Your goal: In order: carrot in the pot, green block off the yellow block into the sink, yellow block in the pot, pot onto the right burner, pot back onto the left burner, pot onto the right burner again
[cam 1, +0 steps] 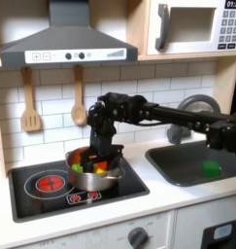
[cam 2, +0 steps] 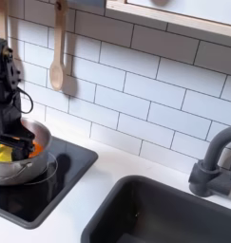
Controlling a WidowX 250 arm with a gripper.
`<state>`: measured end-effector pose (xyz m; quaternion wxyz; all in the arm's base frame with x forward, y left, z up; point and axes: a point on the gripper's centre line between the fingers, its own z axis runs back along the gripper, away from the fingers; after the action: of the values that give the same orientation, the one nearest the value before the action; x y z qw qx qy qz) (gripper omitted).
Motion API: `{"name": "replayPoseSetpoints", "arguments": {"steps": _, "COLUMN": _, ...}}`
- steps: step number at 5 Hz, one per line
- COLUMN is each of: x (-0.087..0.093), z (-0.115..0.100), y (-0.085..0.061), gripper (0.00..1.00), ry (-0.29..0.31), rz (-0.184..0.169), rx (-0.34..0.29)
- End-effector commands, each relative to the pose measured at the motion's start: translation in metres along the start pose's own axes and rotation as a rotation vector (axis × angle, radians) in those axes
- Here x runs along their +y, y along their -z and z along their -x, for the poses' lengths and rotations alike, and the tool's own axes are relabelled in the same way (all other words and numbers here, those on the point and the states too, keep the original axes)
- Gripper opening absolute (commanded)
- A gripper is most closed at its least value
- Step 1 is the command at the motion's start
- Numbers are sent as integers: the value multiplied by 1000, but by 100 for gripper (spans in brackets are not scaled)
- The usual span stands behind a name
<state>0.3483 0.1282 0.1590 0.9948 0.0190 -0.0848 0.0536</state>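
Sitting on the right burner (cam 1: pixel 90 182) in the first exterior view, the pot (cam 1: pixel 93 173) holds the carrot (cam 1: pixel 102 166) and the yellow block (cam 1: pixel 79 161). I see my hand (cam 1: pixel 100 156) down at the pot's rim; it is spread. Well apart, the green block (cam 1: pixel 212 167) lies in the sink (cam 1: pixel 183 167) sunk in the bench (cam 1: pixel 158 199).

The microwave (cam 1: pixel 197 27) at the upper right of the first exterior view carries a keypad (cam 1: pixel 230 29) with a small display reading "01:30" above it; the key markings are too blurred to read.
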Motion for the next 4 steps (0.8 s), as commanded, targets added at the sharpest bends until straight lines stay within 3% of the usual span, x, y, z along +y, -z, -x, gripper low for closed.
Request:
{"name": "replayPoseSetpoints", "arguments": {"steps": 1, "x": -23, "z": 7, "y": -3, "gripper": 100, "ry": 65, "rz": 19, "rx": -6}}
{"name": "replayPoseSetpoints", "arguments": {"steps": 4, "x": -54, "z": 20, "y": -4, "gripper": 100, "ry": 115, "rz": 46, "rx": -3}}
